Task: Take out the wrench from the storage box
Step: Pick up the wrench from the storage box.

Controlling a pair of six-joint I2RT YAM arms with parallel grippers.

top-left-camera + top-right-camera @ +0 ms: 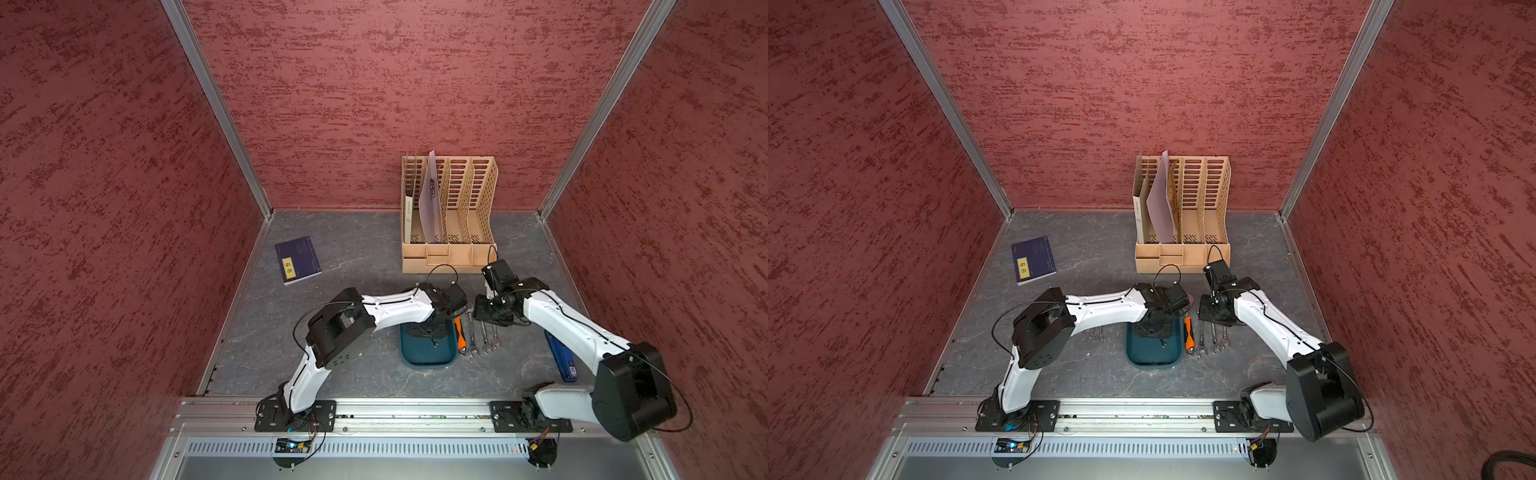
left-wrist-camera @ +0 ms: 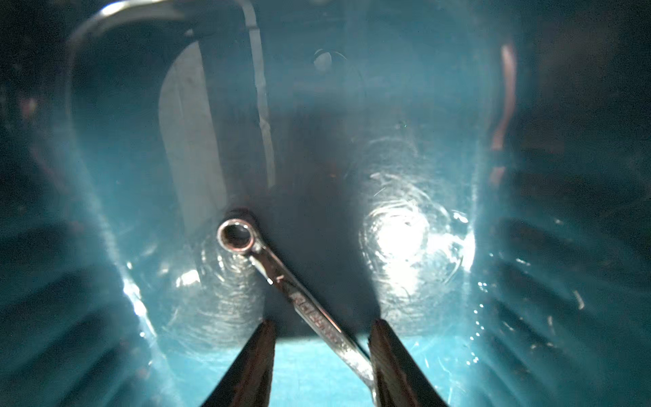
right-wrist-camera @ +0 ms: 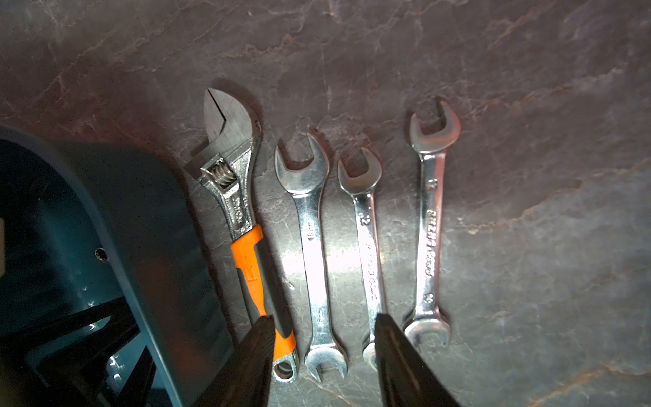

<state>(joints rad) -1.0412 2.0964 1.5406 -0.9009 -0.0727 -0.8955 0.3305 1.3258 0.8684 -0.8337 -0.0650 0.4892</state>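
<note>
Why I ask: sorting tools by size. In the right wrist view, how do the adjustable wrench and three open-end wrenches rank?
1. Adjustable wrench
2. Open-end wrench beside it and outermost open-end wrench: these look alike
3. Middle open-end wrench

The storage box [image 1: 428, 358], a shallow dark teal plastic tray with rounded corners, sits on the table [image 1: 353, 257] at 5 o'clock from its middle, long sides running 12 to 6. Inside, a small chrome wrench [image 2: 299, 299] with a ring end lies slanted across its glossy floor.
</note>
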